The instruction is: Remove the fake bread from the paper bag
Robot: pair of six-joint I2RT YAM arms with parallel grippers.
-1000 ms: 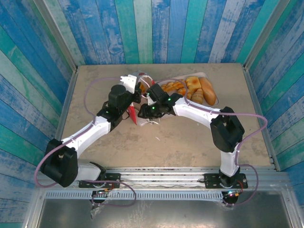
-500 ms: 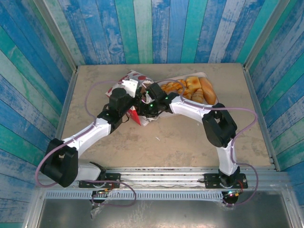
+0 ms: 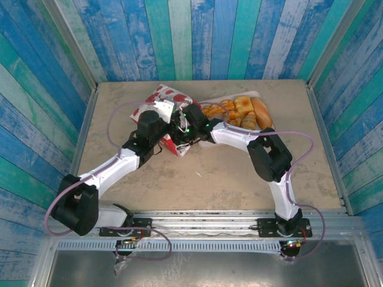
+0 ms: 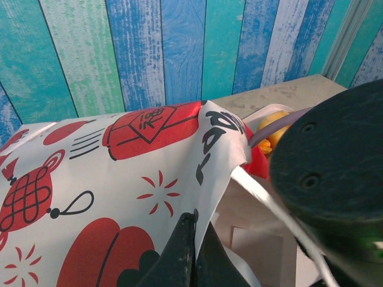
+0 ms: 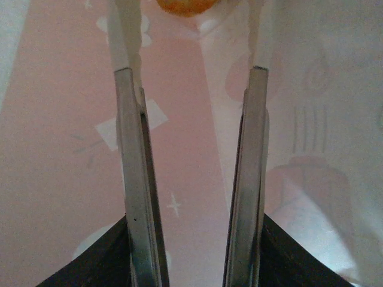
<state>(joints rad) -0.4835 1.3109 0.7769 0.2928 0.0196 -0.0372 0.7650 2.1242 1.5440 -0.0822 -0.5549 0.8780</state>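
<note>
Inside the paper bag (image 5: 197,179), an orange bread (image 5: 182,6) lies just beyond the right gripper's (image 5: 194,84) parted jaws.

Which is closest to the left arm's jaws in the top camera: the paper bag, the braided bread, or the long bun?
1. Paper bag: pinched in the left gripper.
2. Braided bread: on the tray's left end.
3. Long bun: on the tray's far right.

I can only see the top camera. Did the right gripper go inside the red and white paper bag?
Observer: Yes. The right gripper is inside the red-and-white paper bag, its fingers apart with nothing between them.
Operator: Is there bread in there?
Observer: One glossy orange toy bread lies just past the fingertips.
Operator: What's the other arm doing?
Observer: The left gripper is shut on the bag's paper edge.
</note>
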